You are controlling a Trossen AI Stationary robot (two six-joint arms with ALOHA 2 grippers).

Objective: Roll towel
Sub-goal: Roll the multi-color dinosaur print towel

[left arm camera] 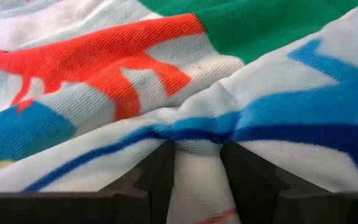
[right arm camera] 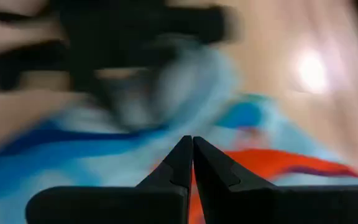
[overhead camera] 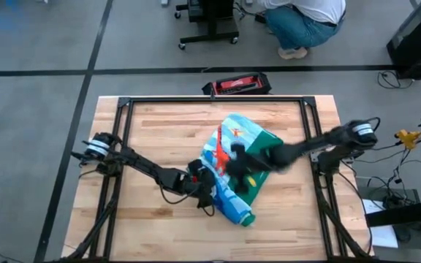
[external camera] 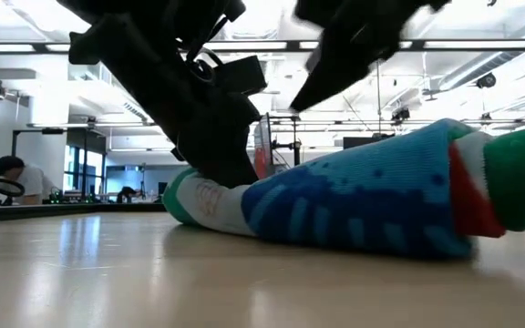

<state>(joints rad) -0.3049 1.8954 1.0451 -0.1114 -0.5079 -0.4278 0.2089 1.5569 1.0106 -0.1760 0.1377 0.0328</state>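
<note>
The towel point(overhead camera: 244, 136) lies bunched and partly rolled on the wooden table, right of centre, with its green border, pale blue middle and red and blue prints showing. In the low view it rests on the tabletop as a thick roll point(external camera: 363, 200). My left gripper point(overhead camera: 209, 186) is at the roll's left side away from its near end, shut on the cloth point(left arm camera: 197, 149). My right gripper point(overhead camera: 238, 169) hovers shut above the towel's middle point(right arm camera: 192, 142), nothing between its fingers. It is raised clear in the low view point(external camera: 303, 100). My left gripper pinches a raised fold of the towel's pale cloth point(left arm camera: 197, 171) between its two fingers point(left arm camera: 157, 174). The cloth puckers where the fingers meet it. The fingers come slanting down from the table's left. The towel stays lying on the table.
Black frame rails point(overhead camera: 123, 146) run along the table's left, right and far sides. A red and black object point(overhead camera: 236, 84) lies just beyond the far edge, and a person crouches on the floor behind it point(overhead camera: 305, 22). Bare wood point(overhead camera: 159, 219) shows left of and nearer than the towel.
</note>
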